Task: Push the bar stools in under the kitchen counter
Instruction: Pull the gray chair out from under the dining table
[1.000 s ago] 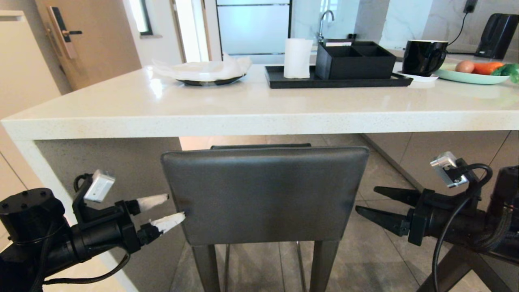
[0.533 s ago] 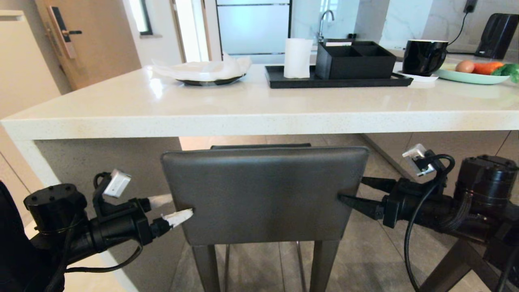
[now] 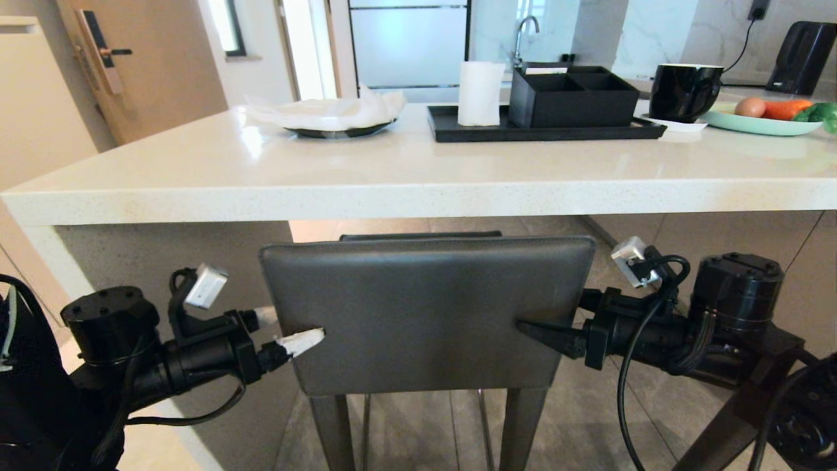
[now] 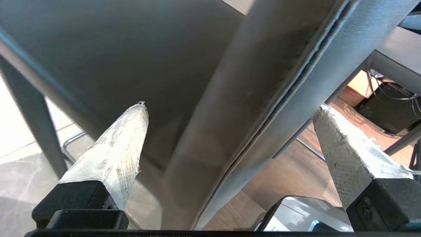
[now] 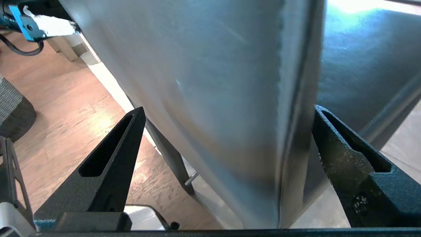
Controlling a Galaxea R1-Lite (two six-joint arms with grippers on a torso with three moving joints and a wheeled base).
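One bar stool (image 3: pixel 425 314) stands in front of the kitchen counter (image 3: pixel 392 190), its dark grey backrest facing me just below the slab's edge. My left gripper (image 3: pixel 288 329) is open and straddles the backrest's left edge; one white-taped finger (image 3: pixel 301 341) lies across its rear face, the other is behind it. My right gripper (image 3: pixel 556 317) is open and straddles the right edge, one black finger (image 3: pixel 543 333) in front. In the wrist views the backrest edge (image 4: pixel 230 131) (image 5: pixel 256 115) stands between the open left gripper (image 4: pixel 230 106) and the open right gripper (image 5: pixel 228 109).
The counter's slab end leg (image 3: pixel 59 261) stands close beside my left arm. On the counter are a black tray (image 3: pixel 543 131) with a paper roll and box, a plate with tissue (image 3: pixel 327 118), a black mug (image 3: pixel 683 91) and a green plate (image 3: pixel 765 121).
Both grippers have moved inward onto the backrest: the right one came from well to its right and now straddles the right edge, the left slid further over the left edge. The stool stayed put.
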